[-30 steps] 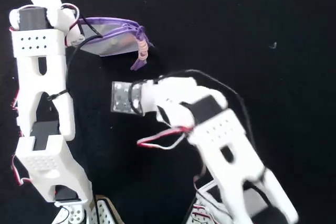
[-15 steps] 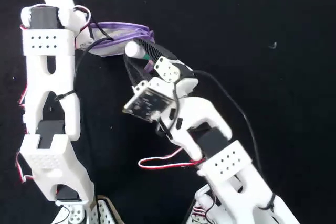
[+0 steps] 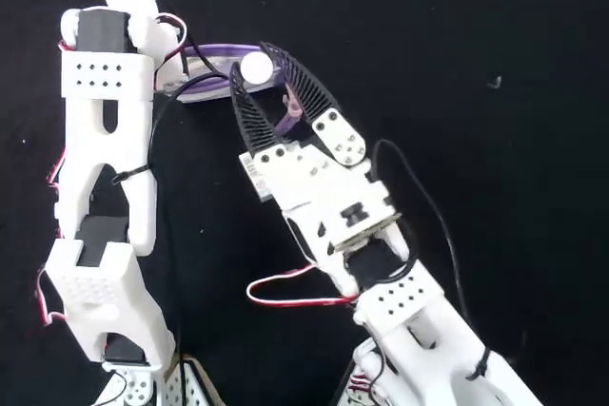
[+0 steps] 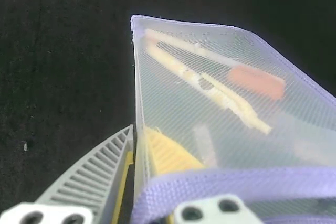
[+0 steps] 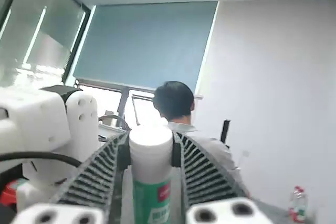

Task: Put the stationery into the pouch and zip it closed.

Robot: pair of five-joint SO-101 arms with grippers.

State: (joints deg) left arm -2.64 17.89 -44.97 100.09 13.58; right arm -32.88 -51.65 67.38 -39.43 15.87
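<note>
We recorded the right gripper (image 5: pixel 151 142) clenched on the glue stick (image 3: pixel 255 67), its cap between the fingertips. The left gripper (image 4: pixel 134 136) was clamped on the pouch (image 4: pixel 210 103) edge. The pouch extended beyond its fingertips, holding an orange eraser (image 4: pixel 257 81).

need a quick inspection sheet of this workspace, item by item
surface: black tabletop
job's things: mesh pouch with purple trim, holding pale yellow sticks and an orange piece; glue stick with a white cap, outside the pouch
clutter: nothing seen
grippers: left gripper shut on the pouch's edge; right gripper shut on the glue stick, close to the pouch
cables: red and white wires looped by the right arm; black cable along it
surroundings: window blind and white wall in the right wrist view
</note>
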